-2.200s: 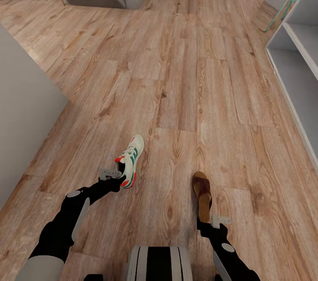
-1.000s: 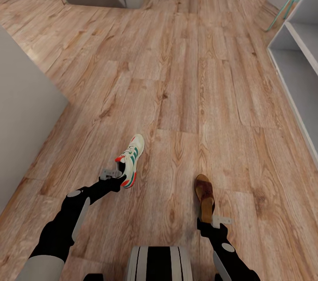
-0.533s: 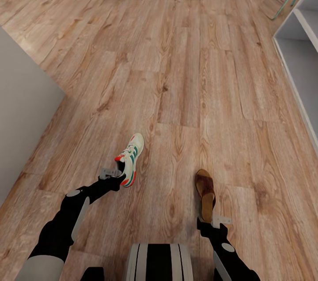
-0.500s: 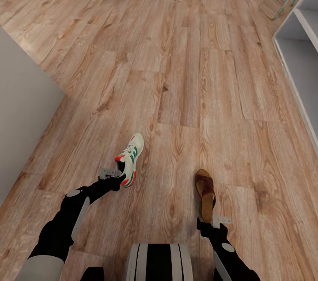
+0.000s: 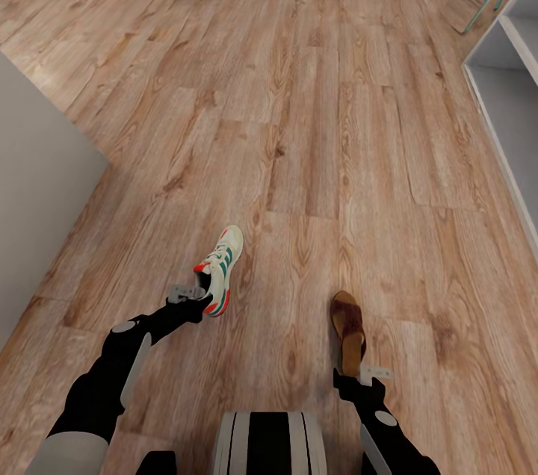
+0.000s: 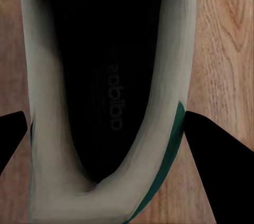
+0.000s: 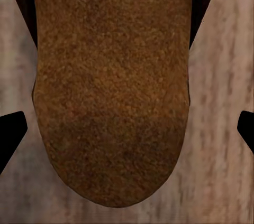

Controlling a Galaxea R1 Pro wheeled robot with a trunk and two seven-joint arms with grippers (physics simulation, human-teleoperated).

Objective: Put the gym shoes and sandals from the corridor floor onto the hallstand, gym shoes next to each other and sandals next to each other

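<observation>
Two shoes held: left tool (image 5: 196,294) pinches gym shoe (image 5: 221,270) at its heel, right tool (image 5: 362,373) pinches sandal (image 5: 348,330), long axes pointing forward. Hallstand (image 5: 515,98) lies ahead on the right edge of the corridor floor (image 5: 329,124), nearer the right arm.

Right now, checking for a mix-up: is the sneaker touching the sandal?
Apart. The head view shows the sneaker at the left gripper and the sandal at the right gripper, bare floor between them.

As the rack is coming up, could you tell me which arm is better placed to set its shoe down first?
Probably the right: its gripper carries the sandal on the side where the hallstand stands.
</observation>
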